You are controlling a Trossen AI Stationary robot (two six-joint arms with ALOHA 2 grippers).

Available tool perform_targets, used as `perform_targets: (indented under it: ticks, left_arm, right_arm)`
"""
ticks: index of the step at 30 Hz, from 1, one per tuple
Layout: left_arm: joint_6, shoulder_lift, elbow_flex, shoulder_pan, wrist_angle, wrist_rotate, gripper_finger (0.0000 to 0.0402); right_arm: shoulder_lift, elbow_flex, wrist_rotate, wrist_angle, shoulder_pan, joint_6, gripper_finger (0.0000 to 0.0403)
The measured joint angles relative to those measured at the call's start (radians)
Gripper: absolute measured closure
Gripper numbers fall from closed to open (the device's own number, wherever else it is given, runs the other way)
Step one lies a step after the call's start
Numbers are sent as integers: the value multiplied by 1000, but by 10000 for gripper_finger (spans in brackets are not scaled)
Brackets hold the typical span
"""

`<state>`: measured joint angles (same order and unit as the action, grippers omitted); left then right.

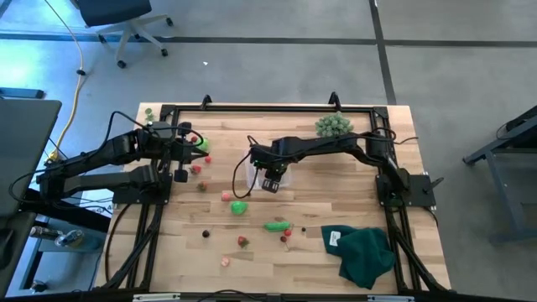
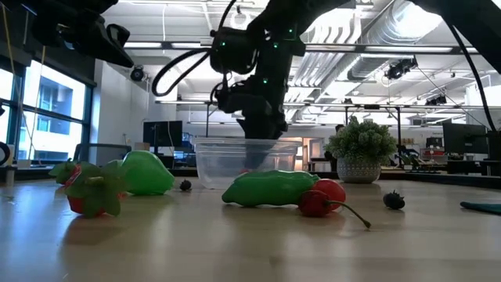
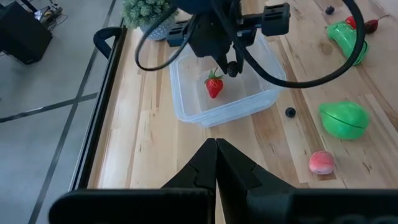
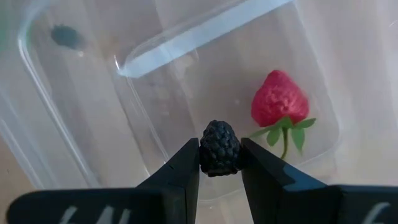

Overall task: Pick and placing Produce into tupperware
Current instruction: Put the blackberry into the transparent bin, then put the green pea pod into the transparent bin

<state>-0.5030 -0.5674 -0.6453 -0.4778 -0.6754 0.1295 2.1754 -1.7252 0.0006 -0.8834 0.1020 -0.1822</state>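
The clear tupperware [image 3: 186, 115] stands on the wooden table with a red strawberry [image 4: 280, 99] lying inside it. My right gripper [image 4: 219, 152] hangs over its inside, pointing down, shut on a dark blackberry [image 4: 219, 147]. In the high view this gripper [image 1: 270, 183] covers part of the tupperware [image 1: 254, 168]. My left gripper [image 3: 216, 146] waits shut and empty over the table's left side, facing the tupperware. More produce lies loose on the table: a green elongated piece [image 1: 277, 226], a green ball [image 3: 343, 119], a pink piece [image 3: 321, 162] and small berries. My right gripper pinches the blackberry by its two opposite sides [image 4: 206, 149] between its two fingertips. The fingers come from above, pointing steeply down. The berry is lifted clear, over the tupperware's floor and beside the strawberry.
A spiky grey-green bushy ball [image 1: 333, 126] stands at the far edge right of the tupperware. A dark green cloth [image 1: 365, 252] lies at the near right corner. A black frame [image 1: 268, 107] runs along the table's edges. Loose strawberries [image 1: 242, 242] lie toward the near edge.
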Motion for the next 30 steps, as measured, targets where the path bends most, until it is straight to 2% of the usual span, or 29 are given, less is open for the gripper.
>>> perform_targets:
  ticks: [17,26,30]
  left_arm:
    - [0,0,0,0,0,0,401]
    - [0,0,0,0,0,0,401]
    - [0,0,0,0,0,0,401]
  right_arm:
    - [7,0,-1,1,2,4,315]
    - [7,0,15,3,3,4,240]
    - [7,0,16,4,3,4,224]
